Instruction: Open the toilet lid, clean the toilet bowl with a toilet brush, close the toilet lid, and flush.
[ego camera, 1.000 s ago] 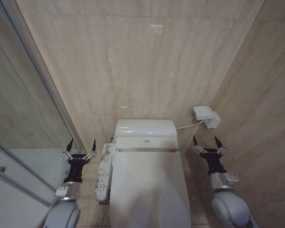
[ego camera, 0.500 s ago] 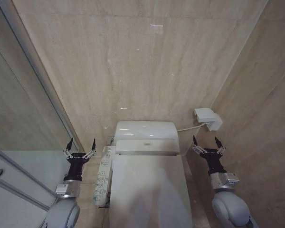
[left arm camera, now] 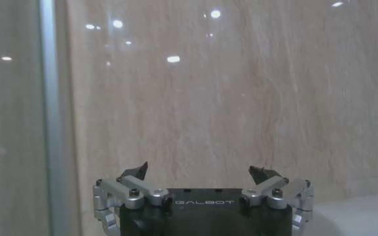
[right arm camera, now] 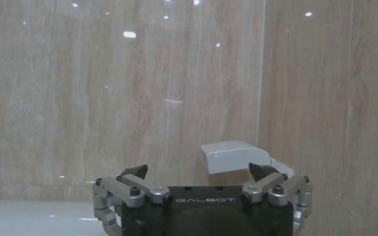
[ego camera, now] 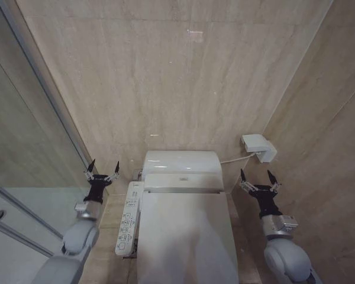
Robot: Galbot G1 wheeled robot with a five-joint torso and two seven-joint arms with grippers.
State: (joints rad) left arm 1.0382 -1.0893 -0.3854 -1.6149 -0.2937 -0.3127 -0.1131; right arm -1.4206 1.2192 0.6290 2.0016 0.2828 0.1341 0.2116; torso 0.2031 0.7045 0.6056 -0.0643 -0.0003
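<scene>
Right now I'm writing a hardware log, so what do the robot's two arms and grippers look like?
Both match. The left gripper and right gripper each have two slim black pointed fingers on silver bolted metal linkages, fixed to a black body printed GALBOT in pale letters, clearest in the wrist views. Below sits a silver-grey wrist section with a small grey block, then rounded, glossy light-grey arm shells. No loose cables are visible.

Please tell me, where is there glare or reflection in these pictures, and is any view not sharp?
Head view: a soft sheen lies on the closed toilet lid, and the left gripper and right gripper look crisp. Left wrist view: bright lamp spots glare on the tiled wall, which looks soft. Right wrist view: similar spots, wall box slightly blurred.
</scene>
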